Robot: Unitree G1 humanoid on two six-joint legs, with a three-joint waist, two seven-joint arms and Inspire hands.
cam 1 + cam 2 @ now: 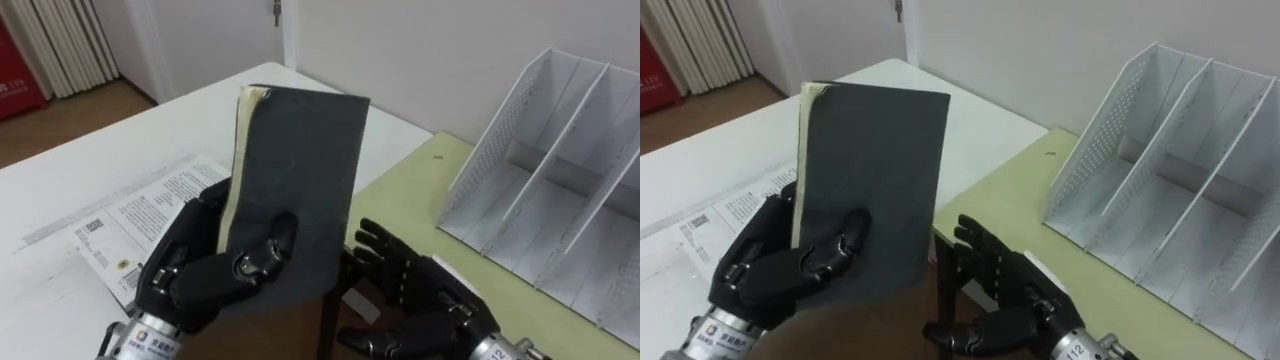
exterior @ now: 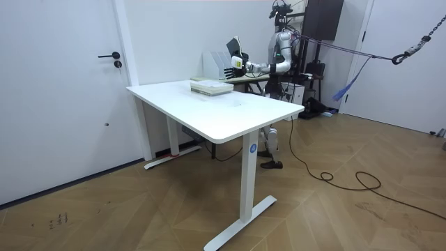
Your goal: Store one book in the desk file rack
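Observation:
My left hand (image 1: 200, 275) is shut on a dark grey book (image 1: 300, 170) with cream page edges, holding it upright by its lower part above the seam between two tables. My right hand (image 1: 420, 300) is open just right of the book's lower corner, fingers spread towards it. The white perforated file rack (image 1: 560, 170) stands to the right on the yellow-green desk (image 1: 410, 185), its slots empty. In the room view I stand behind the white table (image 2: 230, 111), with the book (image 2: 234, 50) raised beside the rack (image 2: 214, 64).
Printed booklets (image 1: 150, 215) lie on the white table under my left arm, seen as a flat stack (image 2: 210, 87) in the room view. A wall and door (image 1: 280, 30) rise behind the tables. A dark desk leg (image 1: 950, 290) shows below the book.

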